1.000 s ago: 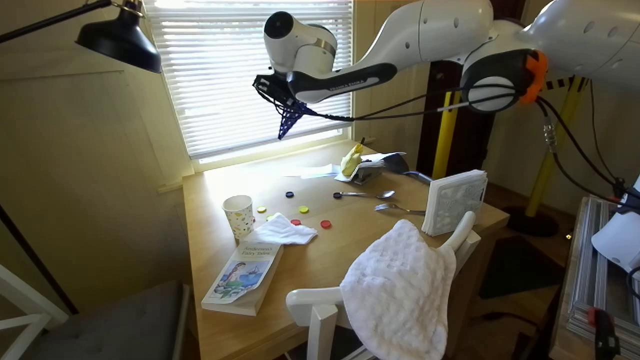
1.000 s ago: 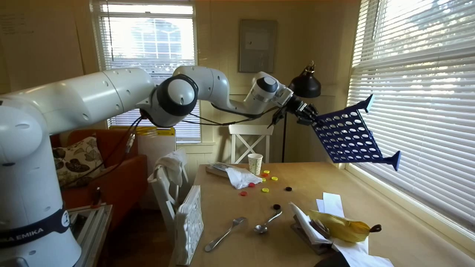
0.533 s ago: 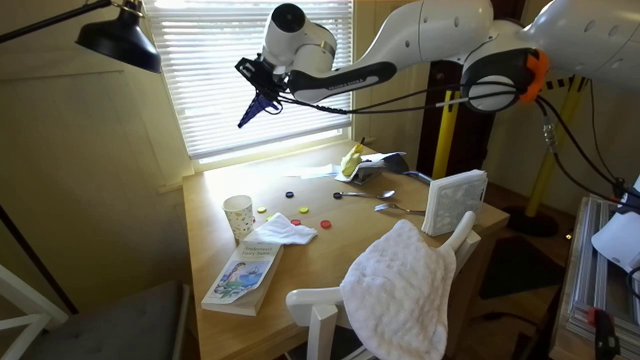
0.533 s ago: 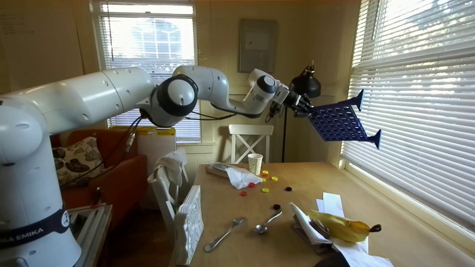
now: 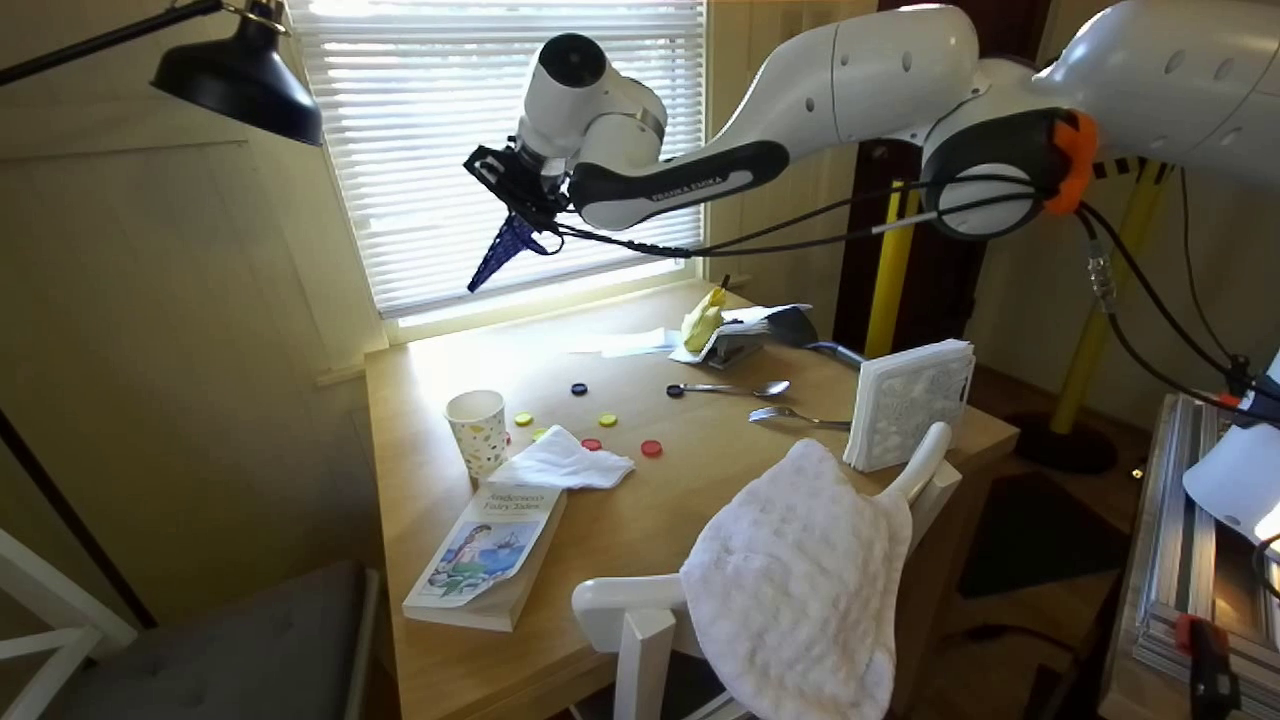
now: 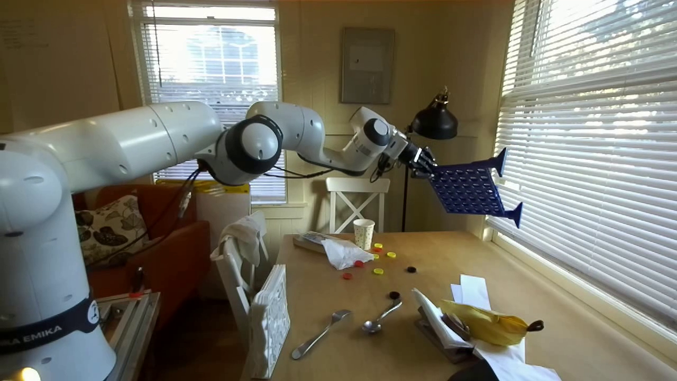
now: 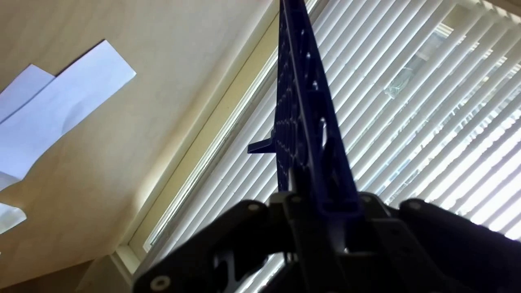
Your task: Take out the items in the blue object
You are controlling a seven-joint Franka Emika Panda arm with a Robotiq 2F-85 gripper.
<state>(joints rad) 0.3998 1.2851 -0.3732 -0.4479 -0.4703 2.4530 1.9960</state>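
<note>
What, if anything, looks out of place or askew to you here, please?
The blue game grid hangs tilted in the fingers, its feet pointing sideways rather than down. Red, yellow and black discs lie scattered across the table, as if spilled.

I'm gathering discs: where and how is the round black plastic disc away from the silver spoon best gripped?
I'd likely pinch the disc across its rim from above: it lies flat and low on the wooden table, apart from other discs.
</note>
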